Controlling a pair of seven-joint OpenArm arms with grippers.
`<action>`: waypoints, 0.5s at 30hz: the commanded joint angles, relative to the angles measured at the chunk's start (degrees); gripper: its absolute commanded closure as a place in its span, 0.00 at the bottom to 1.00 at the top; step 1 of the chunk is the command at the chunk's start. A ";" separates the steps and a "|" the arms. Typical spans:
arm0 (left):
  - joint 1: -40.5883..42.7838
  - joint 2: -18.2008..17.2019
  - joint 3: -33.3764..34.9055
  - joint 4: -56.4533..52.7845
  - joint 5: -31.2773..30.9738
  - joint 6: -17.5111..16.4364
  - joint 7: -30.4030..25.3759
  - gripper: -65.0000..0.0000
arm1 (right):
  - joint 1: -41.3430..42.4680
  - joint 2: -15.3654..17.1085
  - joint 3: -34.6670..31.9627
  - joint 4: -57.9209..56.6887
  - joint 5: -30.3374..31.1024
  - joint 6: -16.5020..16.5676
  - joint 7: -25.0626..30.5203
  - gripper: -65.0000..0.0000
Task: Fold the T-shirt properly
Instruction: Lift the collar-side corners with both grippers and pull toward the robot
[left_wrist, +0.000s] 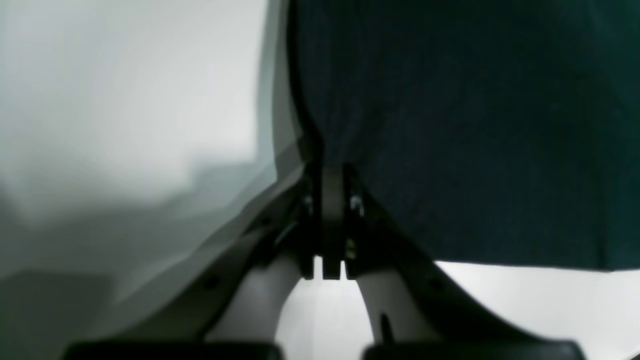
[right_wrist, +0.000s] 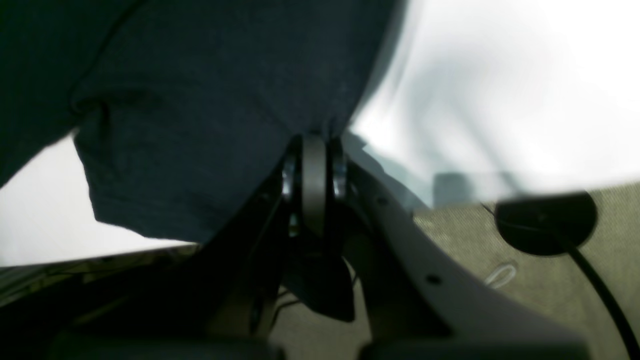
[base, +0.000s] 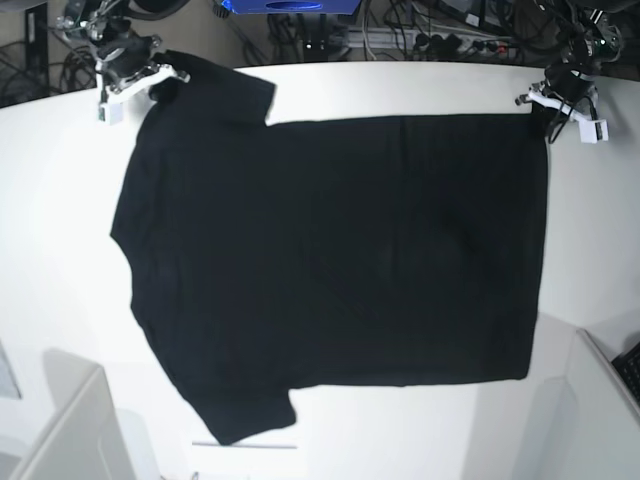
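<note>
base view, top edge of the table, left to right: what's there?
right claw shut on the sleeve → T-shirt spread flat, plain black side up → left claw shut on the hem corner → bare white table.

Base view is bright, evenly lit and sharp; table (base: 60, 200) glares white; both wrist views are blurred, dim below, washed out in pale areas.

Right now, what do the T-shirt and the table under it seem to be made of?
T-shirt: soft knit cloth, probably cotton, matte black; it lies limp with slight wrinkles. Table: smooth hard white surface, perhaps laminate; faint sheen, no grain visible.
</note>
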 joint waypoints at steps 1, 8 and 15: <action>1.44 -0.42 -0.28 1.34 1.60 0.51 1.89 1.00 | -0.75 0.26 0.36 1.71 0.97 0.30 0.78 1.00; 6.63 -0.34 -0.45 7.58 1.60 0.51 1.80 1.00 | -3.83 -0.01 0.36 5.76 1.32 0.30 0.78 1.00; 8.30 0.19 0.16 15.23 1.60 0.77 2.42 1.00 | -2.60 -0.01 0.01 9.54 1.32 0.30 0.61 1.00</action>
